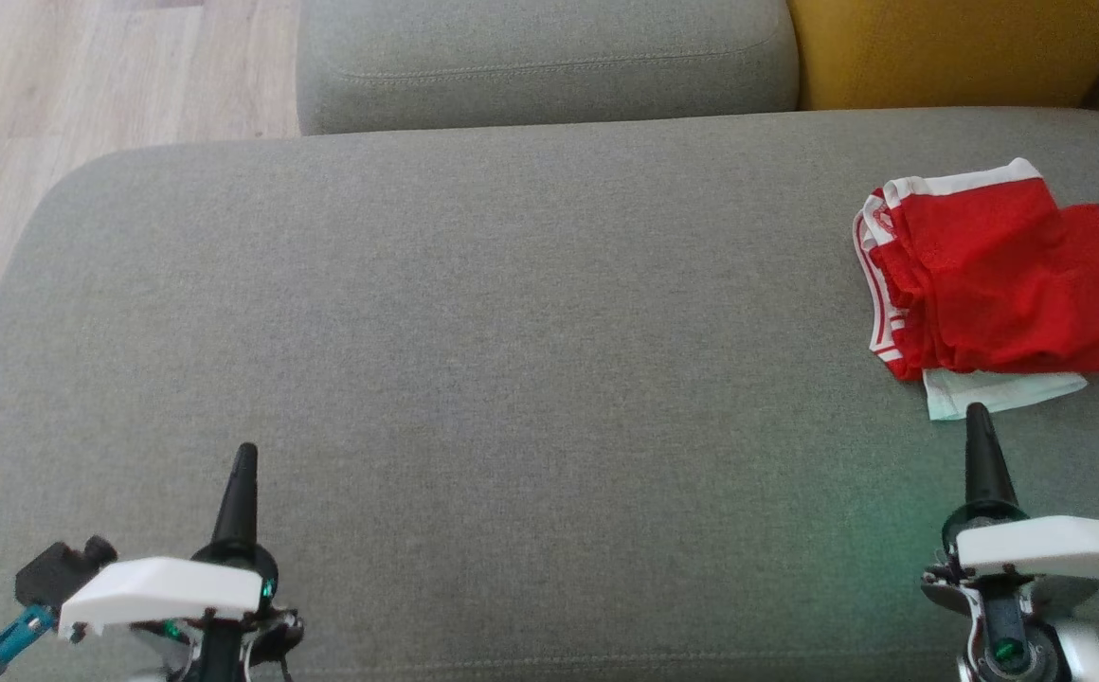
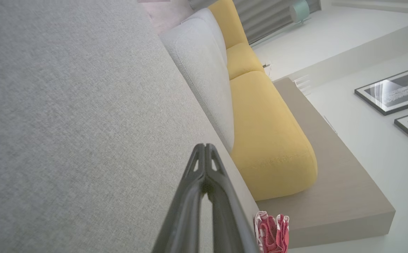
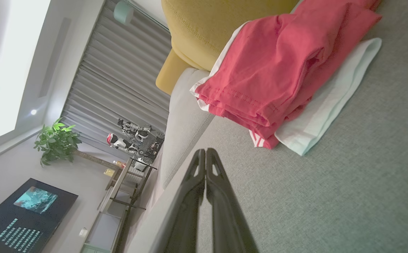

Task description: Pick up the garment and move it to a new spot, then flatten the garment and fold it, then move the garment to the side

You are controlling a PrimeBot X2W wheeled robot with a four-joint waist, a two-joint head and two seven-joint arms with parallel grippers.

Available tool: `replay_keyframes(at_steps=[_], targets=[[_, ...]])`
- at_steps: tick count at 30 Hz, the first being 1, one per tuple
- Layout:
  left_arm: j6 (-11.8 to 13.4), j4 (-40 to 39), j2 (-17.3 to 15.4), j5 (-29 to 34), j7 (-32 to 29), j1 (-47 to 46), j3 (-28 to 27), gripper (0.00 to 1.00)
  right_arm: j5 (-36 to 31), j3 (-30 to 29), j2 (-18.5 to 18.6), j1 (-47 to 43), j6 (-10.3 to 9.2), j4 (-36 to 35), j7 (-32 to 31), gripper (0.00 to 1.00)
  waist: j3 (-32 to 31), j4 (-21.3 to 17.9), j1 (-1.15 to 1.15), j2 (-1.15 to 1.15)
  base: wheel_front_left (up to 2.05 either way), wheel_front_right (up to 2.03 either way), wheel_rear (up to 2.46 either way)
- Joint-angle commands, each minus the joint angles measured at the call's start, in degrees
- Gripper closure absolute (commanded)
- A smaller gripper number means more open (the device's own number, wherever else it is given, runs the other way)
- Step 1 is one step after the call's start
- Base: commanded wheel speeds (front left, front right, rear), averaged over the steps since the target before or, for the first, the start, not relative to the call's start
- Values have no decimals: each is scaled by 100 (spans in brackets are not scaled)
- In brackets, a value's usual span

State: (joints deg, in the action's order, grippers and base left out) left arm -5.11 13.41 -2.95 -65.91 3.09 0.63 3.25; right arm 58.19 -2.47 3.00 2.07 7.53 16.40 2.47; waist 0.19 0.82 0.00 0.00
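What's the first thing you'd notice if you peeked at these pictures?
The bright red garment with white trim, folded on a pale cloth at the right end of the grey sofa seat. A yellow cushion sits behind it. Nearer, the left gripper and right gripper are both shut, the right one close to the cloth.

The red garment (image 1: 995, 275) runs off the head view's right edge (pale cloth (image 1: 1004, 390) mostly hidden beneath).
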Motion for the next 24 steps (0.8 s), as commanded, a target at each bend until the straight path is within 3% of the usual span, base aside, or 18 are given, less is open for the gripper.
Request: replay_keyframes(at_steps=[1, 24], targets=[[-52, -146, -94, -152, -35, -330, -165, 100, 197, 34, 50, 335, -3, -218, -54, 100, 0, -2, 0, 0, 0, 0, 0], [-143, -46, -101, -1430, -424, -496, -485, 100, 1794, -148, 44, 369, -3, -229, -440, 100, 0, -41, 0, 0, 0, 0, 0]])
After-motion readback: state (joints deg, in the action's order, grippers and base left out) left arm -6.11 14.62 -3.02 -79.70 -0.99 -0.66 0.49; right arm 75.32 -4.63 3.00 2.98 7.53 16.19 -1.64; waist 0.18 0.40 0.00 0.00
